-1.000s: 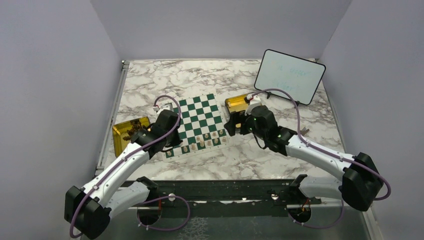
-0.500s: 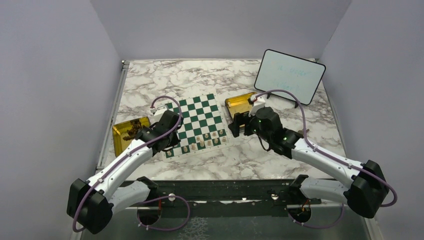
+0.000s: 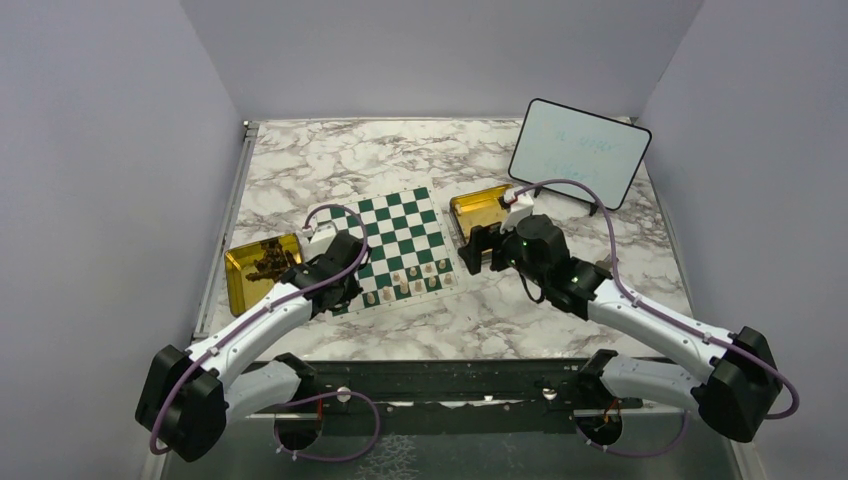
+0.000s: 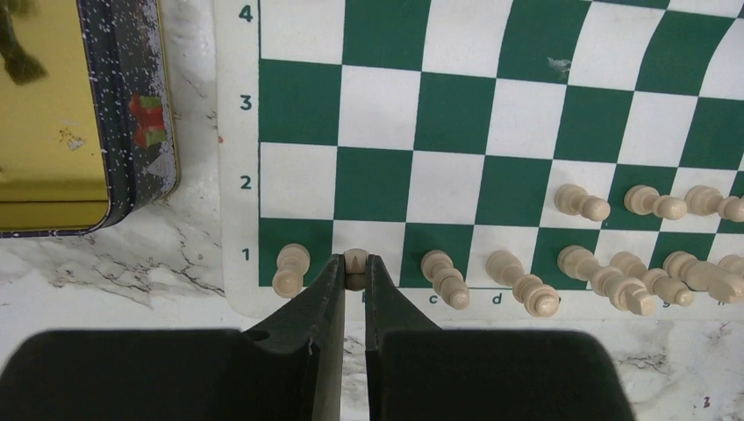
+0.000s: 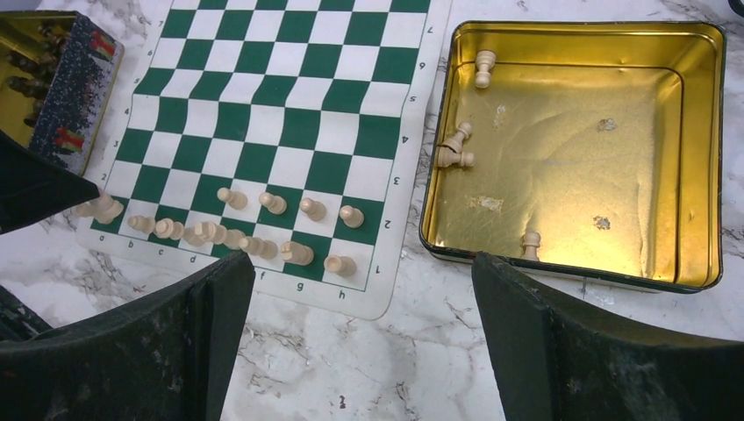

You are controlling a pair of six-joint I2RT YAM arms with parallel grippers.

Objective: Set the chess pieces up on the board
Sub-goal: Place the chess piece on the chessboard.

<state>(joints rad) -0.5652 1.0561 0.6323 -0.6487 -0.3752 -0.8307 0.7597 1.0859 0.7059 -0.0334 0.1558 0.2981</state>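
Left end effector (image 4: pixel 354 263) tight on perhaps-upright chess piece (image 4: pixel 355 258) at board (image 4: pixel 456 114) edge; right end effector (image 5: pixel 360 267) apart.

bright, even light with soft shadows and sharp focus; the gold tin (image 5: pixel 570 158) gleams with glare.

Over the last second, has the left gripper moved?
Yes. In the top view the left gripper has slid toward the near edge of the board, and is shut on a chess piece there.
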